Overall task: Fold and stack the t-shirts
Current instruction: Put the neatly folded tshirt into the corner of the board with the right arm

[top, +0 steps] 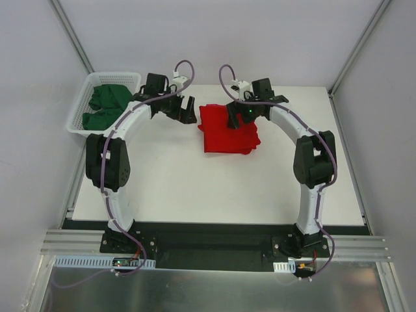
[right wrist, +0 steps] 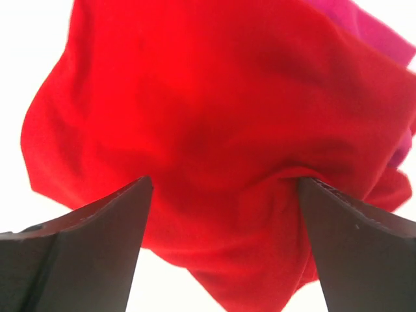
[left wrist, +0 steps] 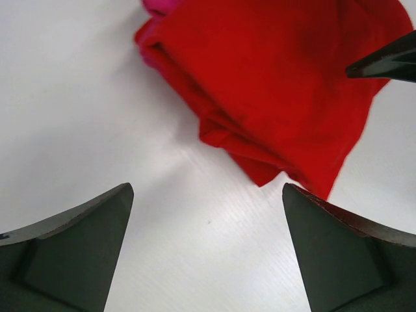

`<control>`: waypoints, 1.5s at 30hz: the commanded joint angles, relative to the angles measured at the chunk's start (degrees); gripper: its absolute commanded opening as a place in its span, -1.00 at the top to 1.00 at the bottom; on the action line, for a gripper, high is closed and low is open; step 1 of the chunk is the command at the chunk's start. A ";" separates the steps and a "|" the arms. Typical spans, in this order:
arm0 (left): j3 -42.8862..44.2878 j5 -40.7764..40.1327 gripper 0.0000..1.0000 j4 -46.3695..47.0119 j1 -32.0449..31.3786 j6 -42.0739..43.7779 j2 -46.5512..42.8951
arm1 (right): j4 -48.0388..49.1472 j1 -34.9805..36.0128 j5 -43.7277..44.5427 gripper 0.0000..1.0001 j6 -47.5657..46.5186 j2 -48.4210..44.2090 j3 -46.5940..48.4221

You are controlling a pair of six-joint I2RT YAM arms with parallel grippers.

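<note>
The right pincer [top: 237, 116] is hovering with its jaws spread wide and holding nothing, directly over the red t-shirt [top: 227, 133], which is lying folded beneath it on the worktop [top: 195, 185]. A puckered ridge of red cloth is sitting between its fingers, probably where the fold is being let settle. A magenta t-shirt [right wrist: 374, 29] is peeking out from under the red one, ahead of those fingers and off to one side, so the stack appears to be building here. The left pincer [top: 184, 109] is likewise gaping and empty, hanging over bare worktop with the red shirt's edge just ahead of its fingertips, clear of the cloth. Off to its left, the green t-shirts [top: 107, 104] are waiting crumpled in the white basket [top: 116, 76]. Open worktop is lying on the near side of both pincers, giving room for spreading the next shirt; the basket wall and the stack's loose edges are looking like the likeliest snags.
</note>
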 commanded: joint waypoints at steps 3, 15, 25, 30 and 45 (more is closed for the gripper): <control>-4.58 -0.98 -0.99 1.62 4.77 1.15 -7.92 | -3.91 1.07 0.85 -0.93 -4.39 3.57 9.03; -14.78 1.66 -0.99 1.53 5.38 1.15 -17.42 | -8.73 3.10 12.27 -0.93 -9.05 12.80 15.26; -17.59 2.88 -0.99 1.44 5.65 1.06 -21.11 | -9.01 3.28 17.81 -0.93 -8.26 -2.04 8.59; -19.44 2.98 -0.99 1.44 5.65 1.50 -23.48 | -10.77 3.63 18.96 -0.93 -7.65 -8.99 8.24; -26.29 -6.60 -0.99 1.35 11.79 1.67 -31.92 | -9.54 5.38 2.26 -0.93 -5.80 -0.31 11.32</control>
